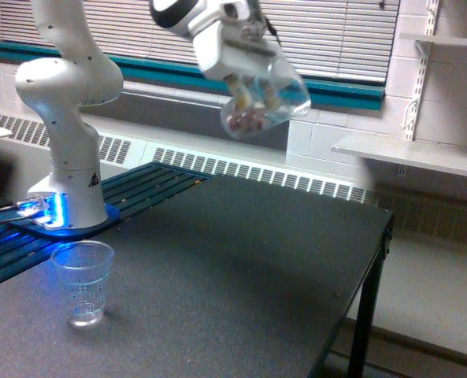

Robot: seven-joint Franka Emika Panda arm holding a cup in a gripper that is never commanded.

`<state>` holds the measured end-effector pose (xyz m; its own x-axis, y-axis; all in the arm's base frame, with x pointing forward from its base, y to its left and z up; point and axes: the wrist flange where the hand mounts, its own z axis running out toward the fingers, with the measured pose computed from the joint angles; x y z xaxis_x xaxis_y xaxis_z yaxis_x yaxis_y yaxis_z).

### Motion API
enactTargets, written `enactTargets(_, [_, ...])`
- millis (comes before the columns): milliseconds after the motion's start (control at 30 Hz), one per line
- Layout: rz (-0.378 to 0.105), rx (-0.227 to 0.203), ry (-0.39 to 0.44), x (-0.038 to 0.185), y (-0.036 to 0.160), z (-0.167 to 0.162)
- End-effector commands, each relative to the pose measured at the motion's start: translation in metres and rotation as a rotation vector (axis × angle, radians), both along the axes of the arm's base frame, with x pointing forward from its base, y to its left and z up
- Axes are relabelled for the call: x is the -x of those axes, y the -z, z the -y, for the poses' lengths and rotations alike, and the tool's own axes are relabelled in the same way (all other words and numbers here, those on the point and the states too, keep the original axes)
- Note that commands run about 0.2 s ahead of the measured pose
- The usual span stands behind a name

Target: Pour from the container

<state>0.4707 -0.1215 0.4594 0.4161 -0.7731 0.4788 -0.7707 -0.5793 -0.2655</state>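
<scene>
down at the front, a dotted cup point(82, 282) is standing upright on the dark table point(241, 276), close to the near edge on the exterior view's left, and it is looking empty or nearly so. just behind it, the arm's white base point(69, 177) is sitting on a blue-lit plate point(52, 223), the glow spilling onto the cup's rim. the middle of the table is lying bare and speckled, running off to its corner on the exterior view's right, with a black leg point(363, 331) dropping from there.

now up in the air: the gripper point(253, 96) is hanging well above the table, over its far half, and it is clamping the container point(266, 101) between its fingers point(239, 93). the container is tilting, mouth pointing toward the exterior view's right and slightly up, base lower on the left. something reddish and small seems to be gathering in that lower end, though the blur is making it hard to name.

behind all this, a radiator grille point(257, 175) is running along the wall, window blinds point(312, 35) are hanging above a teal sill point(339, 90), and white shelves point(406, 153) are sticking out on the exterior view's right.
</scene>
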Motion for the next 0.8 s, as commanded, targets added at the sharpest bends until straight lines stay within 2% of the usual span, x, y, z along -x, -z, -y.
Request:
enactTargets(33, [-0.009, -0.059, 0.155, 0.02, 0.02, 0.009])
enactTargets(167, [-0.042, -0.077, 0.201, 0.03, 0.032, 0.017])
enactTargets(300, [-0.071, -0.058, 0.25, 0.036, 0.044, 0.016])
enactTargets(433, [-0.096, -0.066, 0.303, 0.043, 0.052, 0.024])
enactTargets(633, [-0.135, -0.054, 0.351, 0.05, 0.067, 0.025])
enactTargets(800, [-0.167, -0.068, 0.385, 0.059, 0.079, 0.029])
